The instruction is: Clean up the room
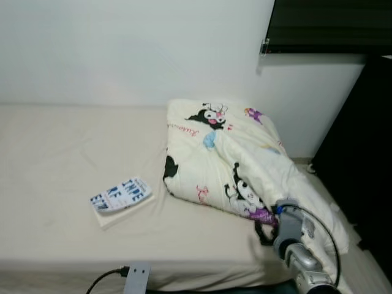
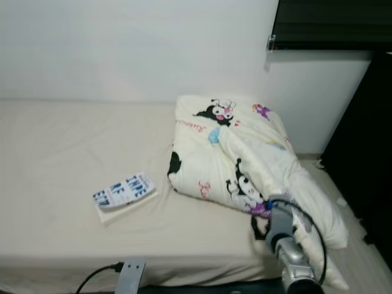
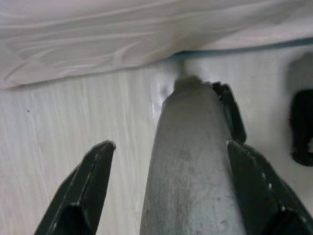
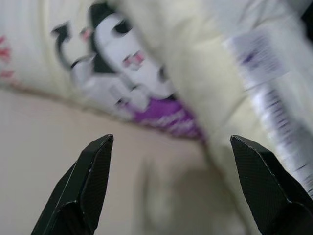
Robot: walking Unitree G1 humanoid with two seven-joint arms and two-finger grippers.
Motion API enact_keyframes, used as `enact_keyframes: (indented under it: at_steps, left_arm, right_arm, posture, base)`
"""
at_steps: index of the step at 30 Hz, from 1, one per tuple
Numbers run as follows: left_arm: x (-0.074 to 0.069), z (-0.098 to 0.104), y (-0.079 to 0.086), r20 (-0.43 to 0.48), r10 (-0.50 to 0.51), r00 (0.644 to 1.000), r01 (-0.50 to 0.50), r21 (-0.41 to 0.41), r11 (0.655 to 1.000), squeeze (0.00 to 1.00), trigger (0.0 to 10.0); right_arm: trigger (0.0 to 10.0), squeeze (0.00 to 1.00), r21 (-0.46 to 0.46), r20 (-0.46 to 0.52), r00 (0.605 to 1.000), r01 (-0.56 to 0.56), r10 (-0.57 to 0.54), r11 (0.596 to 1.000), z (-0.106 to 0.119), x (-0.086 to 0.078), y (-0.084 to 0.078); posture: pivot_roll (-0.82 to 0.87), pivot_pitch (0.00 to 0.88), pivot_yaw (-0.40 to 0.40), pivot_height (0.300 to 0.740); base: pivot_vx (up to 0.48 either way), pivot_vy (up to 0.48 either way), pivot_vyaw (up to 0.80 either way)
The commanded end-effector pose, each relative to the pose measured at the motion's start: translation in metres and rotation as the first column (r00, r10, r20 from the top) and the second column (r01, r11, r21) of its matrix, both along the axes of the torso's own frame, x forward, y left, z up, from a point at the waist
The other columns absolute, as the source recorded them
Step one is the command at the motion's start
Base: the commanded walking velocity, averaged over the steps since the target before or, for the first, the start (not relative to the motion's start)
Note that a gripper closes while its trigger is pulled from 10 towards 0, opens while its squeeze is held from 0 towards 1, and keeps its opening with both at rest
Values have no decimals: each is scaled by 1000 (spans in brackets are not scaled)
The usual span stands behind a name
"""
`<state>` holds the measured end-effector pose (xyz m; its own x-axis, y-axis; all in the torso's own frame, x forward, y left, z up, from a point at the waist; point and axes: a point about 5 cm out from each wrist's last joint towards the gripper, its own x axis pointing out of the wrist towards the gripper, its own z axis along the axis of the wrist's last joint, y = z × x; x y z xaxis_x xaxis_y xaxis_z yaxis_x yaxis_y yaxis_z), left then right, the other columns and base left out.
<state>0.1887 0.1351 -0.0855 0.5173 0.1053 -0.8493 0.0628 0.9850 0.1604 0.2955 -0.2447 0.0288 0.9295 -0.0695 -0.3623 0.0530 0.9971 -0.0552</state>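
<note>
A cream blanket (image 1: 226,153) printed with black-and-white cartoon figures lies bundled on the right part of the bed (image 1: 61,153). A small book (image 1: 120,195) with blue lettering rests on the sheet to its left. My right gripper (image 1: 264,231) is at the blanket's near corner, open, and nothing sits between its fingers. In the right wrist view the right gripper (image 4: 171,138) faces the blanket's purple print (image 4: 161,115) just above the sheet. My left gripper (image 3: 169,143) hangs open low beside the bed, over pale floor, with a grey cylindrical part (image 3: 193,166) below, beyond its fingers.
A white wall runs behind the bed. Dark furniture (image 1: 361,159) stands close on the right, and a dark blind (image 1: 331,24) hangs at the top right. The blanket spills over the bed's right edge toward a narrow strip of floor (image 1: 367,263). A cable (image 1: 104,278) lies by the front edge.
</note>
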Motion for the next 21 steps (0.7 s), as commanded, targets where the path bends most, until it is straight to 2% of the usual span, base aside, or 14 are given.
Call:
enact_keyframes:
  at_steps: [1,2,3,9,10,11,12,14,15,17,21]
  left_arm:
    - [-13,-6,2,-62,-13,998,15,31,999,0,10000]
    - [-14,-7,4,-69,-14,998,18,57,998,0,10000]
    - [-14,-7,4,-69,-14,998,18,57,998,0,10000]
    - [-16,-7,8,-86,-17,996,25,103,994,0,10000]
    - [-16,-7,8,-86,-17,996,25,103,994,0,10000]
    - [-17,-8,9,-90,-18,996,28,109,994,0,10000]
    - [-17,-8,9,-90,-18,996,28,109,994,0,10000]
    - [-18,-8,11,-97,-24,995,36,123,992,0,10000]
    - [-18,-8,11,-97,-24,995,36,123,992,0,10000]
    - [-20,-9,13,-104,-31,994,46,139,989,0,10000]
    - [-21,-9,15,-108,-36,993,53,155,986,0,10000]
  right_arm:
    - [10000,0,7,48,999,5,-5,1000,11,6,-2]
    - [10000,0,-7,104,995,-2,2,1000,25,13,-6]
    - [10000,0,-7,104,995,-2,2,1000,25,13,-6]
    - [10000,0,-42,249,967,-38,48,998,66,28,-9]
    - [10000,0,-42,249,967,-38,48,998,66,28,-9]
    - [10000,0,-54,296,953,-51,65,997,80,32,-8]
    - [10000,0,-54,296,953,-51,65,997,80,32,-8]
    - [10000,0,-75,390,915,-76,100,994,110,38,-7]
    - [10000,0,-75,390,915,-76,100,994,110,38,-7]
    - [10000,0,-102,467,872,-111,146,989,140,43,-5]
    - [10000,0,-126,477,855,-163,203,979,152,46,-1]
  posture:
    - [-82,43,-1,602]
    - [-79,52,2,592]
    - [-79,52,2,592]
    - [-73,73,8,567]
    - [-73,73,8,567]
    - [-71,81,12,562]
    - [-71,81,12,562]
    - [-70,101,23,552]
    - [-70,101,23,552]
    - [-66,115,28,542]
    - [-52,133,30,532]
  base:
    - [0,0,0]
    - [0,0,0]
    - [0,0,0]
    - [0,0,0]
    - [0,0,0]
    - [0,0,0]
    - [0,0,0]
    - [0,0,0]
    - [0,0,0]
    - [0,0,0]
    - [0,0,0]
